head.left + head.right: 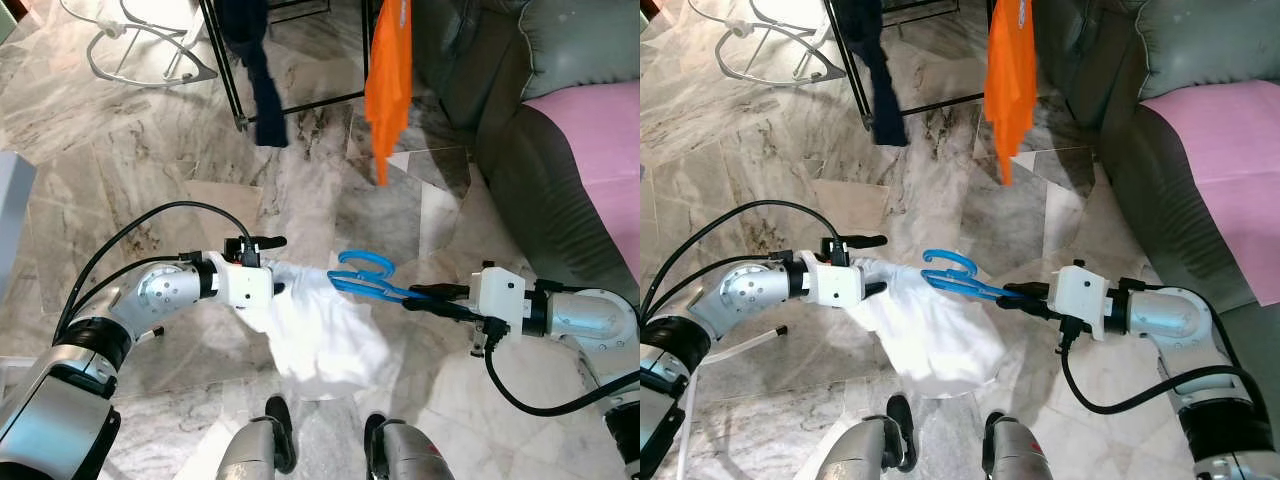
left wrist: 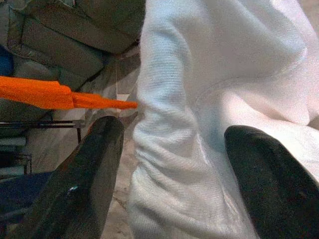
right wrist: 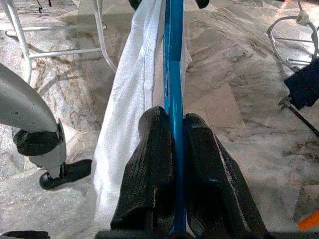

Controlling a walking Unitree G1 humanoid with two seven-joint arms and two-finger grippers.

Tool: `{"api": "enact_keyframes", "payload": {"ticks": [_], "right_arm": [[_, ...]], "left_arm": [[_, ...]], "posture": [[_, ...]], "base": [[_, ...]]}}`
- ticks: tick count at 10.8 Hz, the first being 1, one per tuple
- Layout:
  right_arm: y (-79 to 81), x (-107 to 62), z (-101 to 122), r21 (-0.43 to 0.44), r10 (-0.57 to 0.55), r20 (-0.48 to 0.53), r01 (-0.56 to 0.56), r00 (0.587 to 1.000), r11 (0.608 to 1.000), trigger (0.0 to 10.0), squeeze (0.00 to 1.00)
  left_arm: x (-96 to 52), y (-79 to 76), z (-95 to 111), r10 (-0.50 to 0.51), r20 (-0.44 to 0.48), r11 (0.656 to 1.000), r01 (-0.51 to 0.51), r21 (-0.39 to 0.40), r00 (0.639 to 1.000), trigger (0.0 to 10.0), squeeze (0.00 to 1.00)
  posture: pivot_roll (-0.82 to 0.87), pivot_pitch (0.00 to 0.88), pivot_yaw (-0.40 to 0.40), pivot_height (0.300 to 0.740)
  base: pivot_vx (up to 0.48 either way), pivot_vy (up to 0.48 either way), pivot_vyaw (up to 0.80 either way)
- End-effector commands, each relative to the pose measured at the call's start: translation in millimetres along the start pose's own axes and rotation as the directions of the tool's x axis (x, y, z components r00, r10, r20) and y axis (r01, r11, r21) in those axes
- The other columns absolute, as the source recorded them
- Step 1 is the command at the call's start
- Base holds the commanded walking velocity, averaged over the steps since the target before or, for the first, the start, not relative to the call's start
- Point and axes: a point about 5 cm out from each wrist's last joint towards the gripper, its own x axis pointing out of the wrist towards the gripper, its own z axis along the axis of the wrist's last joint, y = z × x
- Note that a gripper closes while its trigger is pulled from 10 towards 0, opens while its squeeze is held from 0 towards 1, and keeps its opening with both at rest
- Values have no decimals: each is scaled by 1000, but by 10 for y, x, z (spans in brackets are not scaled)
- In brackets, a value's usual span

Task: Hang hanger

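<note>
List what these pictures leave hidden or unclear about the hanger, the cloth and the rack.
- Hanger: whether its far end touches the white cloth is unclear in both eye views.
- Left tool: the wrist view shows cloth between the fingers, but whether they pinch it is unclear.
- Rack: its top rail is cut off by the upper edge of both eye views.
- Right tool: the hanger's hook is out of the wrist view.

Blue hanger (image 3: 174, 94) between hand's fingers (image 3: 144, 184)
</note>
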Motion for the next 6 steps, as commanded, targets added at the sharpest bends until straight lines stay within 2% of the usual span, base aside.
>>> {"api": "enact_keyframes", "payload": {"ticks": [1,6], "right_arm": [[14,25,20,-20,9,19,-9,1000,1000,10000,0],[-2,60,-19,-55,22,0,-22,1000,998,10000,0]], "left_arm": [[-34,-53,-49,-32,-18,999,32,-18,999,0,0],[-6,-6,-23,-108,5,992,108,-62,994,0,0]], "posture": [[-141,302,67,740],[-138,297,66,740]], "base": [[0,0,0],[0,0,0]]}}
